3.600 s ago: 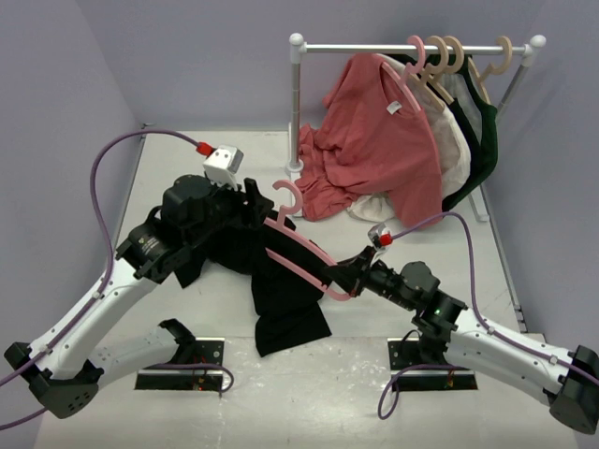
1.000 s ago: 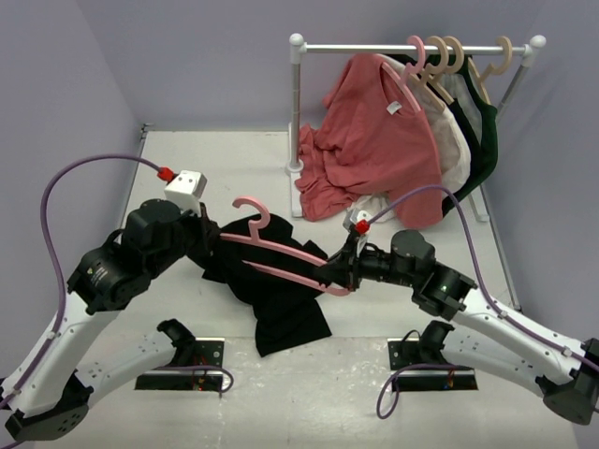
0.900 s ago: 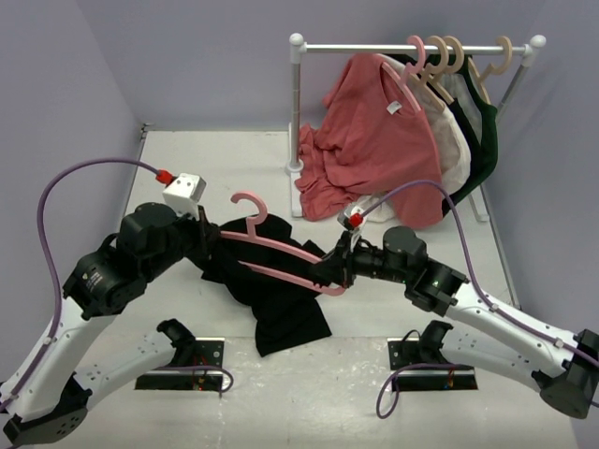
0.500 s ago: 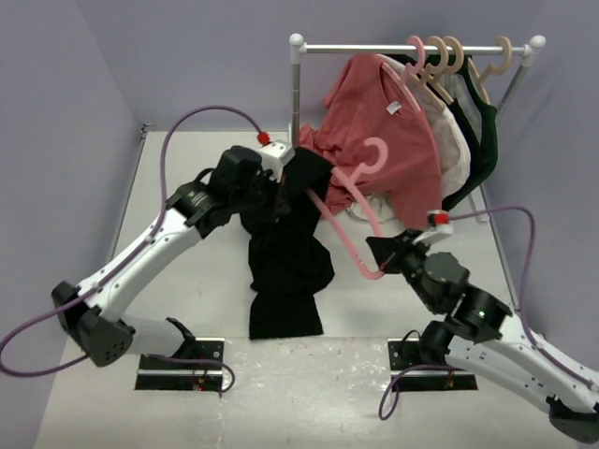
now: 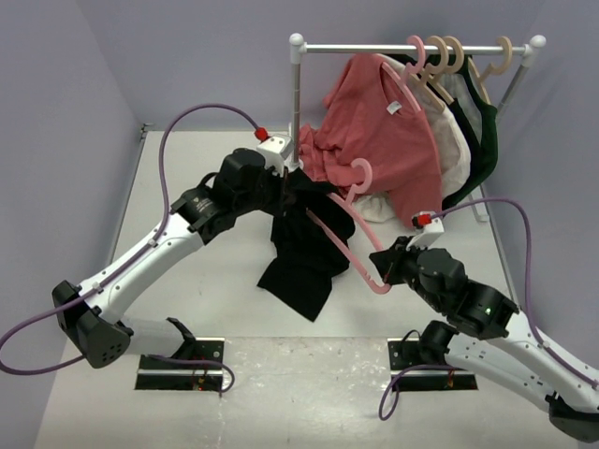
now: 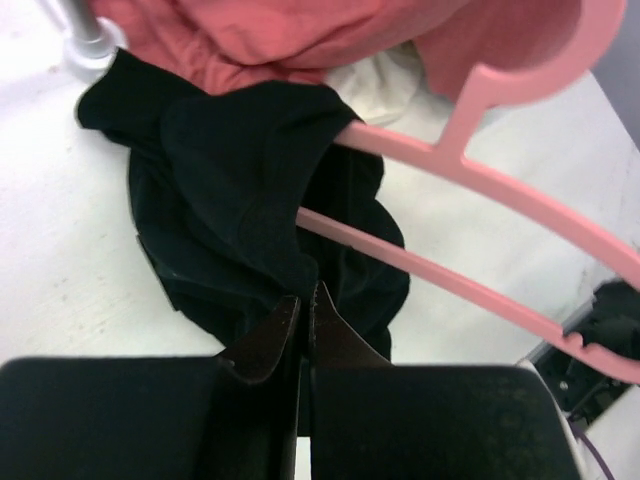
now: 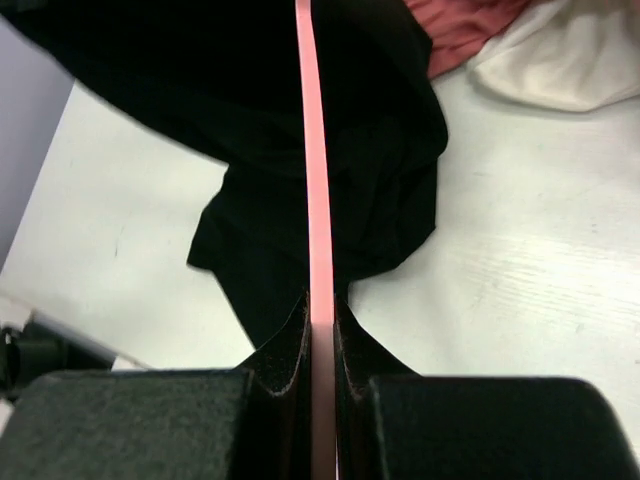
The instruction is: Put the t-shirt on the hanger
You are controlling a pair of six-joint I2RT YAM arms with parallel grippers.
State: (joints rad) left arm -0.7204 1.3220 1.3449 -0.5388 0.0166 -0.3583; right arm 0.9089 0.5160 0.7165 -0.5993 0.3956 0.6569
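Note:
The black t-shirt (image 5: 304,248) hangs bunched above the table, near the foot of the rack. My left gripper (image 5: 285,192) is shut on its upper edge, and in the left wrist view the fingers (image 6: 303,300) pinch a fold of the black t-shirt (image 6: 240,180). The pink hanger (image 5: 351,234) slants from its hook by the red shirt down to my right gripper (image 5: 386,271), which is shut on its lower corner. The right wrist view shows the hanger (image 7: 312,150) bar clamped between the jaws, with the t-shirt (image 7: 250,120) behind. The hanger (image 6: 500,185) has one end hidden inside the cloth.
A white clothes rack (image 5: 297,103) stands at the back right. It carries a salmon-red shirt (image 5: 384,131) on a pink hanger, beige hangers (image 5: 459,56) and a dark green garment (image 5: 487,140). White cloth (image 5: 374,208) lies under the red shirt. Purple walls close in on three sides.
Over the last second both arms carried the t-shirt and hanger to the right. In the last half second the hanger's hook dropped and the shirt's hem lifted.

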